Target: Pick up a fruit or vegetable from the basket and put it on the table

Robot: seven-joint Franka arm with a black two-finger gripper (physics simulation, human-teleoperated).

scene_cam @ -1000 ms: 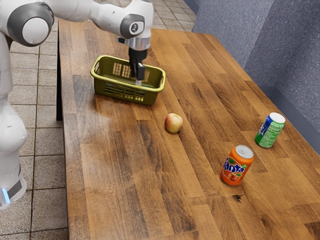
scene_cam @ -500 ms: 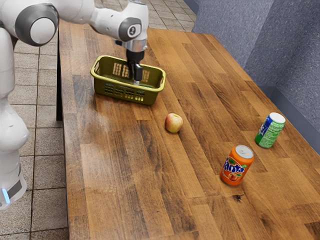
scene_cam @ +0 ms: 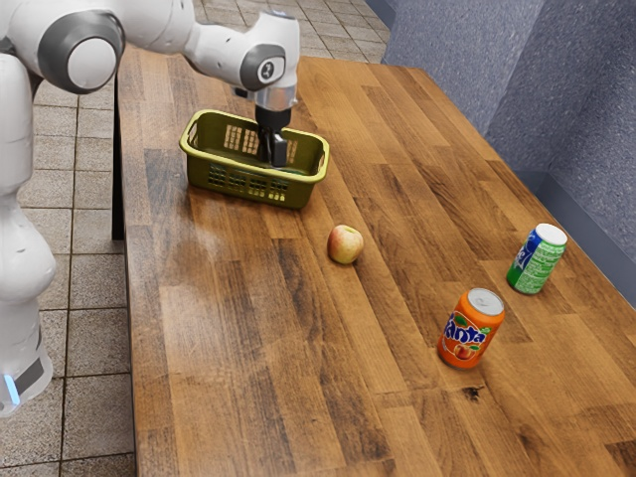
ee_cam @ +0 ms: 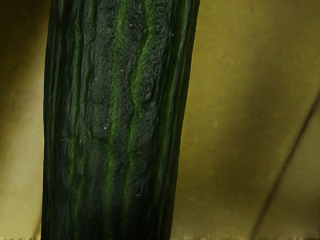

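Exterior view: our end effector (scene_cam: 270, 163) reaches into the basket (scene_cam: 307, 195); whether it is spread or closed, we cannot tell. Wrist view: the cucumber (ee_cam: 115, 120) lies under our hand, in the basket. Lifting it out and setting it on the counter (scene_cam: 248, 328) are left, we judge.

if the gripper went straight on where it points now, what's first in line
Most likely the cucumber in the basket, directly beneath the gripper; depth is unclear, so they may already touch.
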